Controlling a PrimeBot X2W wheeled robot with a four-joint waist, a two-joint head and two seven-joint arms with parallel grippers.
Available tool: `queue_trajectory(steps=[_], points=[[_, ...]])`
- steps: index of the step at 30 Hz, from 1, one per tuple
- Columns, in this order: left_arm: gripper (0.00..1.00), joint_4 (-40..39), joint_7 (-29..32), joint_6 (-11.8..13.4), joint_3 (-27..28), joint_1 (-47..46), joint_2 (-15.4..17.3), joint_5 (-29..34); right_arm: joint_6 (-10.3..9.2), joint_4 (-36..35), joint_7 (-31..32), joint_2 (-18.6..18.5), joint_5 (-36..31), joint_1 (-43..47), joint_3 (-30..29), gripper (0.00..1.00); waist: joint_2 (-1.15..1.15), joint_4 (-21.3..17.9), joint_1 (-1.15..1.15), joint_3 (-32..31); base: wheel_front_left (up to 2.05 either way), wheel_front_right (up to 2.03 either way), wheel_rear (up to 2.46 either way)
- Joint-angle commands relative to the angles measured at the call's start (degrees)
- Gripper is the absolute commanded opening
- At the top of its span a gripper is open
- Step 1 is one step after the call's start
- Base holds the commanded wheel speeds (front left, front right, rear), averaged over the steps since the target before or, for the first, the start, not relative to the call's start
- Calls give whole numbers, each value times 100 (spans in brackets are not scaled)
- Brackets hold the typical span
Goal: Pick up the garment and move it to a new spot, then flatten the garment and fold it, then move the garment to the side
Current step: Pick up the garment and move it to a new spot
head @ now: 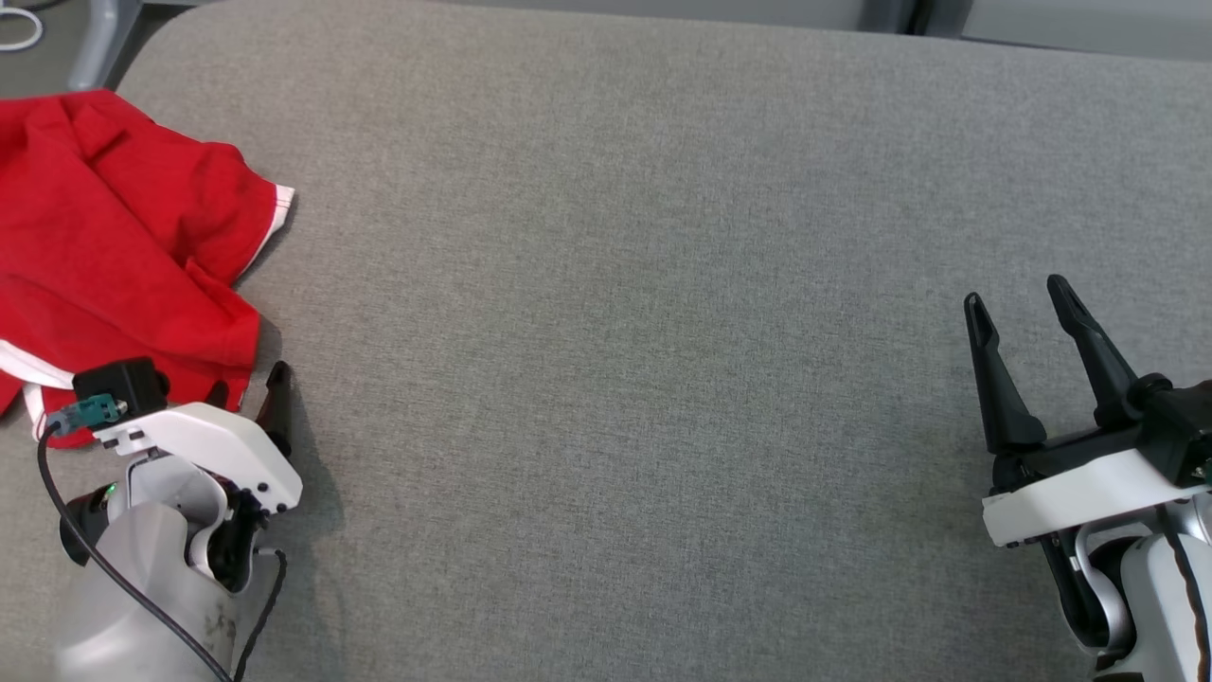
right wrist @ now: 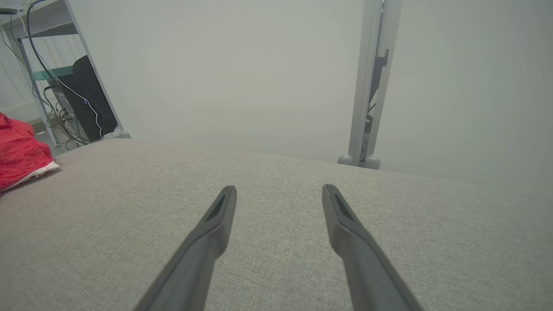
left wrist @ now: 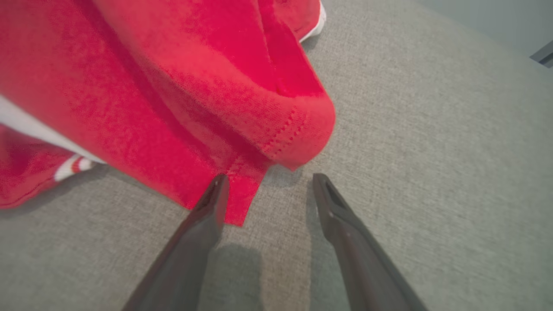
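A crumpled red garment (head: 114, 237) with white trim lies at the left edge of the grey padded table (head: 644, 284). My left gripper (head: 248, 386) stands open at the garment's near corner. In the left wrist view a hemmed red corner of the garment (left wrist: 181, 95) hangs just ahead of the left gripper (left wrist: 270, 179), and a small flap lies against the left finger's tip (left wrist: 216, 194). My right gripper (head: 1021, 296) is open at the lower right, far from the cloth, with nothing between its fingers. From the right wrist the garment (right wrist: 19, 155) shows at the far left beyond the right gripper (right wrist: 280, 190).
The grey table surface stretches wide between the two arms. Past its far edge stand a pale wall, a metal post (right wrist: 367, 86) and a shelf with cables and a dark box (right wrist: 86, 99) at the left.
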Motion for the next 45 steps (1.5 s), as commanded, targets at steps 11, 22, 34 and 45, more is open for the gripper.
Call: queue_trajectory(steps=[11, 22, 34, 45], points=[[0, 1244, 168, -91, -79, -728, 63, -115, 13, -65, 65, -50, -19, -205, -7, 100, 0, -31, 0, 243, 0, 0, 0], [0, 1170, -1196, 143, -171, -682, 354, 146, 13, 57, -94, 80, 28, -28, -194, 100, 0, 89, 0, -122, 0, 0, 0], [0, -1092, -1625, 617, 167, 145, 695, 354, 13, 147, -179, 219, 38, 276, -389, 100, 0, 248, 0, -703, 0, 0, 0], [0, -4154, -1094, 1313, 145, 1647, 764, 631, 13, 140, -227, 375, 58, 516, -429, 100, 0, 27, 0, -1144, 0, 0, 0]])
